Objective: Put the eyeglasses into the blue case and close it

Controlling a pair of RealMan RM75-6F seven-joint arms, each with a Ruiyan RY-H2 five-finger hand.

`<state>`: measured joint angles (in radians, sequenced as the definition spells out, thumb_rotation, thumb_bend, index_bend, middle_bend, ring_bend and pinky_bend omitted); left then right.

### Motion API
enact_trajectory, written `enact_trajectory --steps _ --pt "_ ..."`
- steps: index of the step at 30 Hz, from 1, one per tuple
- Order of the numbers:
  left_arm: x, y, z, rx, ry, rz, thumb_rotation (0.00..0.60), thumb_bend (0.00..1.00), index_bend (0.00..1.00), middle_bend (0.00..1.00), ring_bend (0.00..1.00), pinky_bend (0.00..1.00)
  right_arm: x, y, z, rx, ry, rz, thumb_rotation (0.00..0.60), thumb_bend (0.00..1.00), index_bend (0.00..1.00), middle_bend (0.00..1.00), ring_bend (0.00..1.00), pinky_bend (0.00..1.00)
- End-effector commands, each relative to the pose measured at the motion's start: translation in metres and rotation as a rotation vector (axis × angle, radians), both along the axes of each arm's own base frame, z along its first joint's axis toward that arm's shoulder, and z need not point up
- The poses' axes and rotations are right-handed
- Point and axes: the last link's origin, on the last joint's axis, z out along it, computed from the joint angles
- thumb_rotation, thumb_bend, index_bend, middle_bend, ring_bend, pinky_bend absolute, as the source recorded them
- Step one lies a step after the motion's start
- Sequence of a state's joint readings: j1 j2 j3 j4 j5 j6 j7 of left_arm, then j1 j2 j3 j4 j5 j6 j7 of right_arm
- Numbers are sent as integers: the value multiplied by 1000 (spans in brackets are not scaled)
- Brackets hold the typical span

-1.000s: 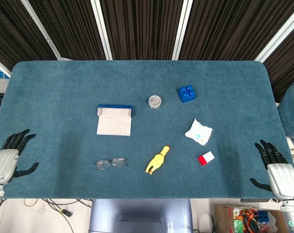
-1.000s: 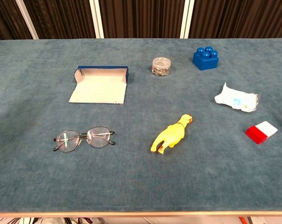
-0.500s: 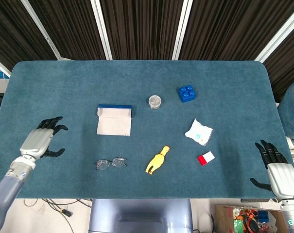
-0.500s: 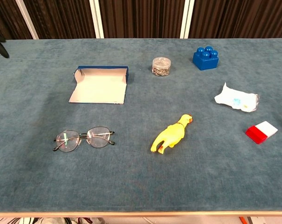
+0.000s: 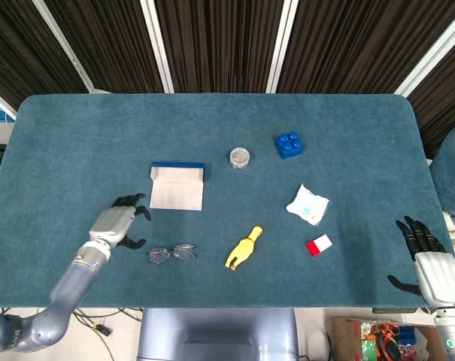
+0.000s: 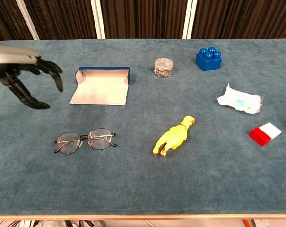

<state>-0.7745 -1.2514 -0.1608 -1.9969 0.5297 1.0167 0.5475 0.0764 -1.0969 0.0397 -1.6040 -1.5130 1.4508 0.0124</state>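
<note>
The eyeglasses [image 5: 171, 253] [image 6: 85, 140] lie folded on the cloth near the front left, lenses flat. The blue case [image 5: 177, 188] [image 6: 101, 85] lies open behind them, its pale lining facing up. My left hand [image 5: 116, 223] [image 6: 24, 73] hovers above the cloth just left of the glasses and the case, fingers spread and holding nothing. My right hand [image 5: 427, 258] hovers at the table's front right edge, fingers apart and empty; the chest view does not show it.
A yellow rubber chicken [image 5: 244, 247] lies right of the glasses. A small clear jar [image 5: 240, 158] and a blue toy brick [image 5: 289, 144] stand further back. A white wrapped packet [image 5: 308, 204] and a red-and-white block [image 5: 318, 245] lie at the right.
My left hand has swept from the table's left front edge rightward and inward, ending close beside the glasses and the case. The right hand and all objects have stayed put.
</note>
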Motion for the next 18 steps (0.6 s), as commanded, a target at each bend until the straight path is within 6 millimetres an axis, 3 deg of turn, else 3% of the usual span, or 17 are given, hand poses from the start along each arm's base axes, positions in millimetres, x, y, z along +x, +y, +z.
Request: enact_trajectory --steps 1,18 --pt "8 -1 -15 -20 11 0 600 252 388 54 0 0 0 0 0 -1 -2 -1 600 65 0 0 38 210" --pt "2 -11 -51 -45 24 29 600 291 455 64 0 0 -2 0 2 -8 -20 -17 600 71 0 0 39 210"
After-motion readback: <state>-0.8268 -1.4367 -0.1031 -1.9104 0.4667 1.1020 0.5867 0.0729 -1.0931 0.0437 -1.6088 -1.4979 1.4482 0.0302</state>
